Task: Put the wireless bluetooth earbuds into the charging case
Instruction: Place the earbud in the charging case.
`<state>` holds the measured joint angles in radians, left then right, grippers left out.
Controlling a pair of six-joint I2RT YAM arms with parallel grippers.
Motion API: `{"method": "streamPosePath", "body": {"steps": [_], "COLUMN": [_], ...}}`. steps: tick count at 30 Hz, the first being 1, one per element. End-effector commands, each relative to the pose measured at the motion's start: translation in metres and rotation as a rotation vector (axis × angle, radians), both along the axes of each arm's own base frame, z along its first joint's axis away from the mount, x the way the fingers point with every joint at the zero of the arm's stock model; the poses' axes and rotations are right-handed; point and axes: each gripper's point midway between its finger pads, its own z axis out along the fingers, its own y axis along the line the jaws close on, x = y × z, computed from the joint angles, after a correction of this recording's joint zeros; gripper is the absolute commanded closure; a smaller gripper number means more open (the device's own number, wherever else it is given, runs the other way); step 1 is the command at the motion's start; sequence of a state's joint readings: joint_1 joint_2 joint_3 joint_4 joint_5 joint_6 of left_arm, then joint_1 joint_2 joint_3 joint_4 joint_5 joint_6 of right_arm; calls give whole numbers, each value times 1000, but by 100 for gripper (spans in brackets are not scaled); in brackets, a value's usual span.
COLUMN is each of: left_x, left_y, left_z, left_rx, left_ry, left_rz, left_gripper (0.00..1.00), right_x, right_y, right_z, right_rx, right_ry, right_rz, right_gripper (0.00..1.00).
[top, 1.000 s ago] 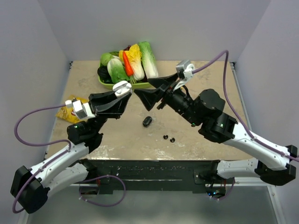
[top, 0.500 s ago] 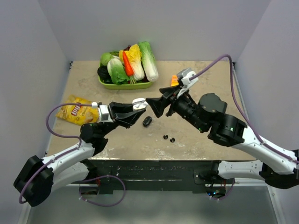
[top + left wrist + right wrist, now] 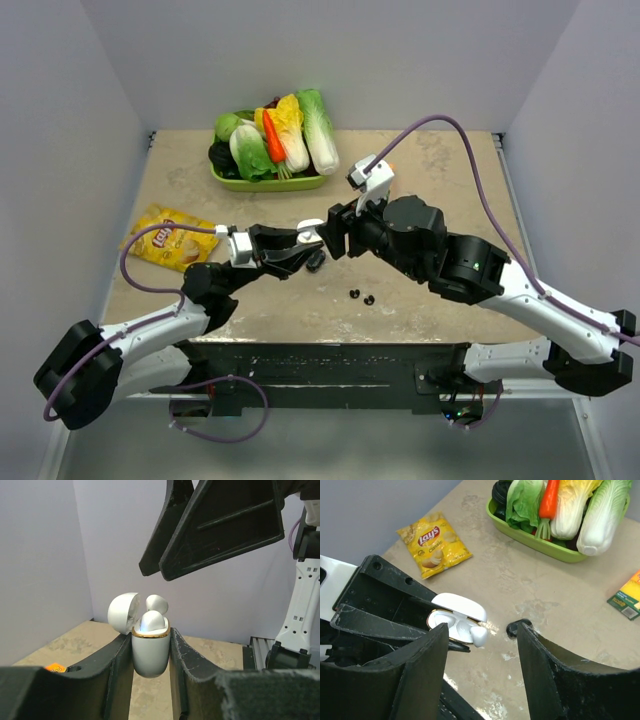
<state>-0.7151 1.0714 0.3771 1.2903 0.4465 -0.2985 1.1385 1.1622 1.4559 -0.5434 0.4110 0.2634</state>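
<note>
Beige tabletop (image 3: 440, 160) carries vegetable tray (image 3: 265, 183), chip bag (image 3: 165, 240), two black earbuds (image 3: 369, 299).

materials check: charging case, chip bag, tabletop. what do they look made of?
Charging case: probably hard glossy white plastic, given the smooth sheen; the gold rim band looks metallic. Chip bag: thin shiny film, crinkled with glints. Tabletop: beige mottled stone or stone-look laminate, matte; can't tell which.

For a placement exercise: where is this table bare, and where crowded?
Bare: the table's far right corner; the strip left of the black earbuds. Crowded: the middle, where the left pincer and right pincer meet at the case; tray and chips, far left.
</note>
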Motion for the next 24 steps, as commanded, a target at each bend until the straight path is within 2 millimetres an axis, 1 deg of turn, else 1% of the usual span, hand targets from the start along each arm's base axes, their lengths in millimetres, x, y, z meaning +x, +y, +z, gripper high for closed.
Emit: {"method": "streamPosePath", "body": {"steps": [1,3,9,15,18,24], "left_x": [-61,-58,-53,-53,-54,-54], "left_y": [64,66,66,64,64,63], "left_z": [102,102,102,104,105,104], "left_rx": [-401,-405,-409,-414,-416,-414], "left_ry": [-475,-469,-459,-459,-463,-461], "left_rz": [80,98,117,112,109,109], "left_gripper": [100,100,100,100,100,100], "right_x": [-3,-6,-5,0,1,7], "right_y": [-11,-13,-15,-11,-11,-3], "right_z": [15,13,5,-2,1,-8], "right_rx": [48,48,27,23,39,11], "right_ry": [19,33,49,45,34,49], "right_rz": [-33,-32,-46,-63,-65,-66], "right_gripper": [42,43,43,43,44,46]}}
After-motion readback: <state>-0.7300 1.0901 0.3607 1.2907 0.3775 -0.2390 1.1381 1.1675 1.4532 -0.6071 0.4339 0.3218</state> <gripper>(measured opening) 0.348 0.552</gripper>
